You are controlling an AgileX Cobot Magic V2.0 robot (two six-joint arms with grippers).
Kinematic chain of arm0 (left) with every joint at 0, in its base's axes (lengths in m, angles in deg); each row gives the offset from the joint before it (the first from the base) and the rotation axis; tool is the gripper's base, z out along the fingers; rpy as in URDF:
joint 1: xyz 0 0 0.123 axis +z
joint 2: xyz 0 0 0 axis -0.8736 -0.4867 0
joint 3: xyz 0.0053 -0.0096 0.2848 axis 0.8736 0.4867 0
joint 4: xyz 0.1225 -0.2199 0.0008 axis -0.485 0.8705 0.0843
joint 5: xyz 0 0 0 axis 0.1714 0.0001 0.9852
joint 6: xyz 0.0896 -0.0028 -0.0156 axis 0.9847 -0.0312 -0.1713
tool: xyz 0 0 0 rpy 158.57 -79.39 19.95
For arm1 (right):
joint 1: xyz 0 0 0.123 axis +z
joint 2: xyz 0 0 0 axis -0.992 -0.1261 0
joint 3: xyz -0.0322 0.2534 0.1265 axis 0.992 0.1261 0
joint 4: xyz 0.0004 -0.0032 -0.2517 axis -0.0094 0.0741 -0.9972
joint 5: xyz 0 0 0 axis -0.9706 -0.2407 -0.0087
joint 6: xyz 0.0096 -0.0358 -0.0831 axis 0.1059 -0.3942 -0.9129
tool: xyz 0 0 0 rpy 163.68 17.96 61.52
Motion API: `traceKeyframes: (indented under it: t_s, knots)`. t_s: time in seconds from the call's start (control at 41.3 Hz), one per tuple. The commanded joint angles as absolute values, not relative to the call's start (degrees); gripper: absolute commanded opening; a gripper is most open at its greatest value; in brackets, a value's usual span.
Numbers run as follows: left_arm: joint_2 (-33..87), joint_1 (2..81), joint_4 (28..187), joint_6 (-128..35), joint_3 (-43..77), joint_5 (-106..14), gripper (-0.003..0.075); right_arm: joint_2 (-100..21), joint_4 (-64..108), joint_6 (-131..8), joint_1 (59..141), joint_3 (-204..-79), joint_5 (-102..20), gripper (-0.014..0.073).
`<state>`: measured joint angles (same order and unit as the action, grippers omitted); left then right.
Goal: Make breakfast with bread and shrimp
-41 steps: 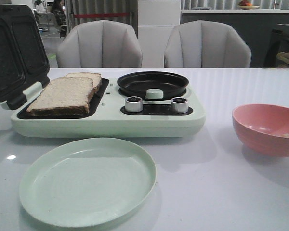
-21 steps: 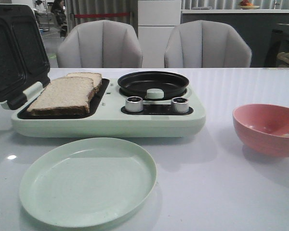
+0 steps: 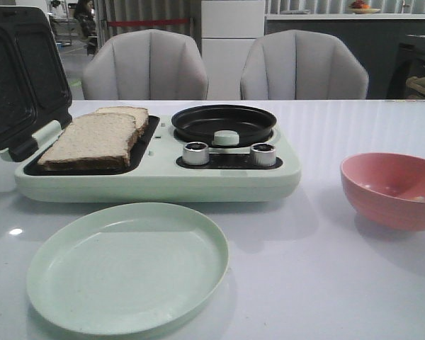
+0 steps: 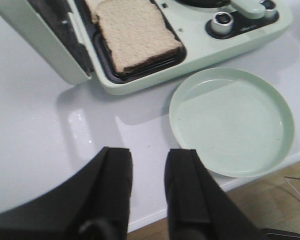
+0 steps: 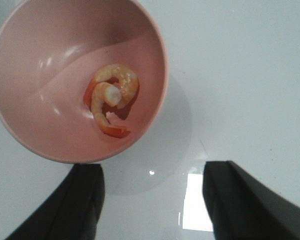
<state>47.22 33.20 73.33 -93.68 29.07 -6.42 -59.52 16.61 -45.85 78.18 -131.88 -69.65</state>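
Note:
Two bread slices [image 3: 92, 137] lie overlapping on the left hotplate of a pale green breakfast maker [image 3: 156, 180]; they also show in the left wrist view [image 4: 135, 32]. Two curled shrimp [image 5: 112, 95] lie in a pink bowl [image 5: 45, 135], which stands at the right in the front view [image 3: 393, 190]. My left gripper [image 4: 149, 159] is open and empty, above the table's near edge, beside the green plate. My right gripper [image 5: 152, 172] is wide open and empty, just outside the bowl's rim. Neither gripper shows in the front view.
A pale green plate [image 3: 127, 265] sits in front of the breakfast maker and shows in the left wrist view [image 4: 232, 120]. The maker's lid [image 3: 18, 78] stands open at left. A black round pan [image 3: 223, 122] and two knobs [image 3: 196, 153] are on its right half. Two chairs stand behind the table.
The front view has shifted very slightly; no object has moved.

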Motion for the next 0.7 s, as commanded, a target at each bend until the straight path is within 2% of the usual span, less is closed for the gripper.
traceKeyframes:
  t_s: [0.0,0.412,0.678]
  knots:
    - [45.0,35.7,70.4,-94.7,24.3,-8.9,0.0262,-57.4,16.9,-46.5,77.8,-133.6,-67.8,0.0523]
    - [32.8,52.0,69.2,-90.6,12.4,-8.0,0.0261,-57.4,16.9,-46.5,77.8,-133.6,-71.2,0.0523]
    - [22.3,62.3,78.1,-82.3,5.1,-9.1,0.0261,-57.4,16.9,-46.5,77.8,-133.6,-71.3,0.0523]
